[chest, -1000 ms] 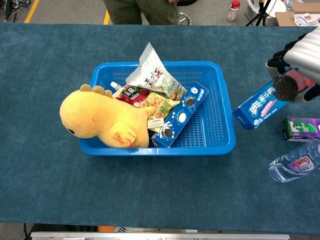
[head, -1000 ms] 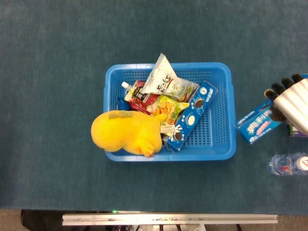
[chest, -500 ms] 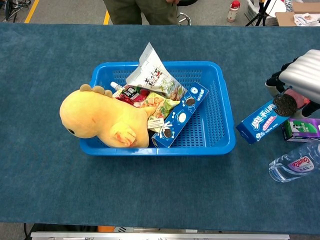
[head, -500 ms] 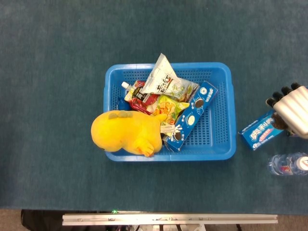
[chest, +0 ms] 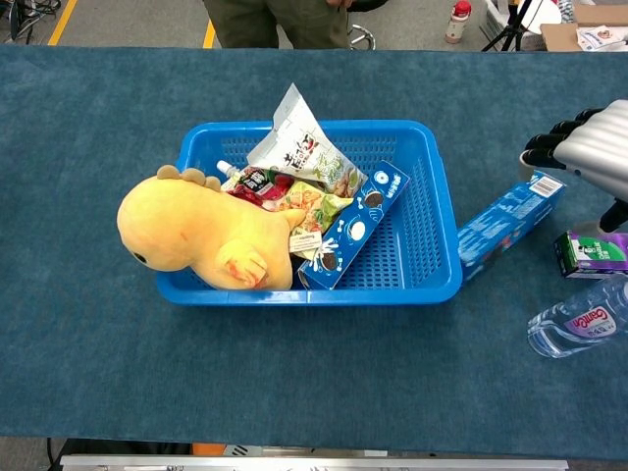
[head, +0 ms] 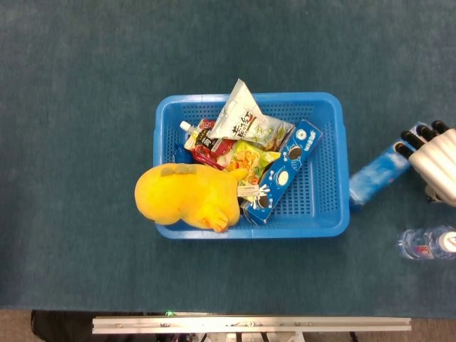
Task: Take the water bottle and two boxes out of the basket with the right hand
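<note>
Two boxes (chest: 510, 225) (chest: 593, 252) and the water bottle (chest: 579, 329) lie outside the basket (chest: 444, 257), 3 o'clock side. Blue carton: light, stiff; grip mid-length. Right hand (chest: 587, 149) fingers apart, holding nothing.

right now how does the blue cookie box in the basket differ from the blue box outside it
The cookie box in the basket leans among snack packs inside the basket and shows cookie pictures; the box outside lies on the table right of the basket, its near end at the rim, plainer side up. The right hand is at the outer box's far end; nothing touches the inner one. Both are long and blue.
</note>
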